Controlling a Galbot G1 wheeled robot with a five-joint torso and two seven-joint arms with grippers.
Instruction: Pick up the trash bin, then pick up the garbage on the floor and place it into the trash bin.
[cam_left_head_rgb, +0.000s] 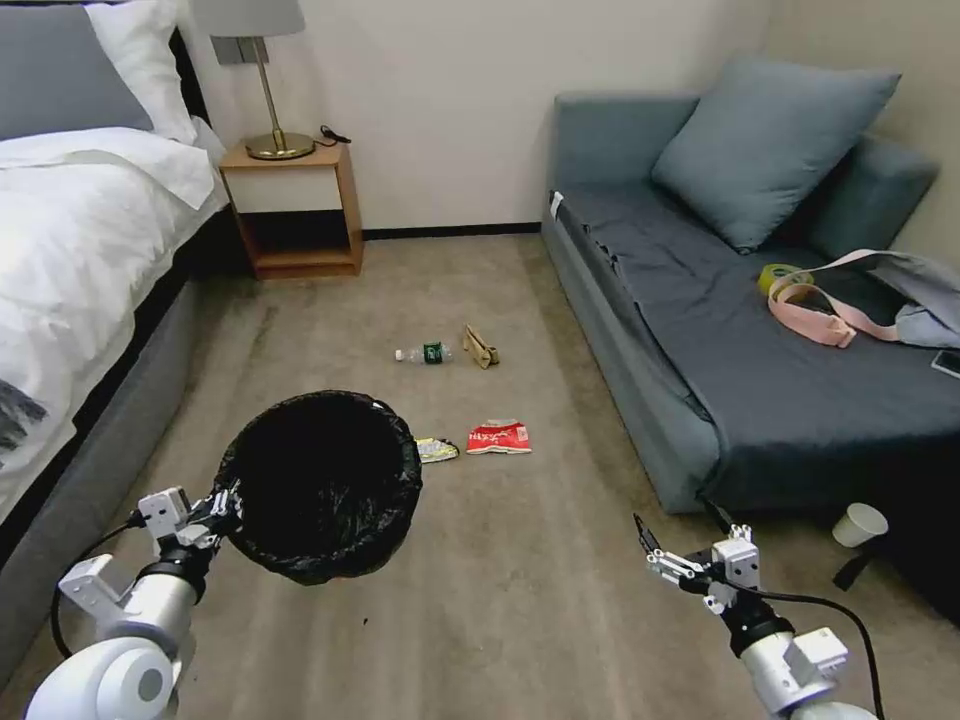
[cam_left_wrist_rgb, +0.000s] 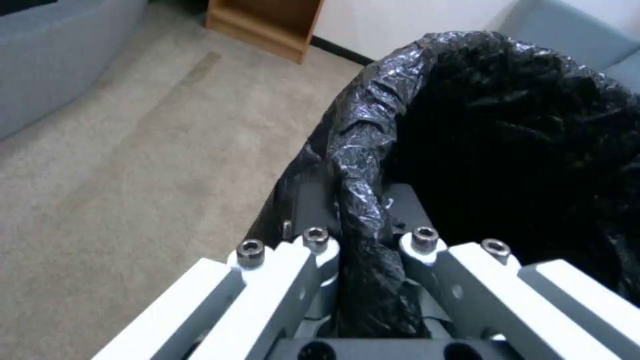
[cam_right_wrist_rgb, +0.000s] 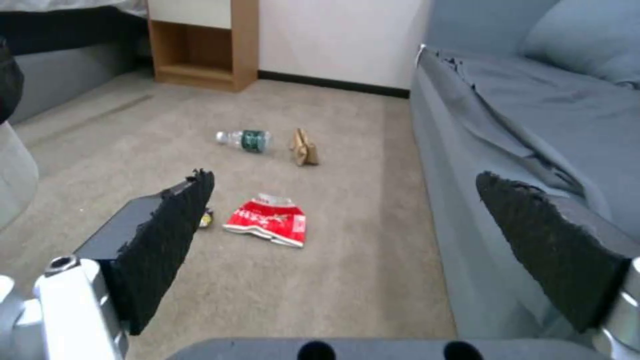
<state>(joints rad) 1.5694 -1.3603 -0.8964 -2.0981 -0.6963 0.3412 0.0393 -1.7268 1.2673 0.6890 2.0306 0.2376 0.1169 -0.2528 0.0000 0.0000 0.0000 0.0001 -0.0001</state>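
Held off the carpet at the robot's left: trash bin (cam_left_head_rgb: 320, 485), lined with a crinkly black bag, mouth open upward. Clamped on the near rim, left gripper (cam_left_head_rgb: 226, 505), fingers (cam_left_wrist_rgb: 313, 240) clenched on the bunched bag edge, one inside the rim and one outside. Beyond the bin on the floor (cam_left_head_rgb: 520, 600), four pieces of garbage. Nearest, partly tucked behind the bin's far edge, a yellow-silver wrapper (cam_left_head_rgb: 437, 449); just beside it, toward the sofa, a red-and-white wrapper (cam_left_head_rgb: 499, 437) lying flat. Farther off, near the middle of the carpet, a clear bottle (cam_left_head_rgb: 424, 353) with a green label on its side, and close by, a tan folded cardboard piece (cam_left_head_rgb: 481, 346). Low at the robot's right, right gripper (cam_left_head_rgb: 655, 555) hanging above bare carpet, fingers (cam_right_wrist_rgb: 167, 220) spread wide and released, nothing between them. Bordering the scene: bed (cam_left_head_rgb: 90, 220) on the left, nightstand (cam_left_head_rgb: 295, 205) against the wall, grey-blue sofa (cam_left_head_rgb: 720, 330) on the right.
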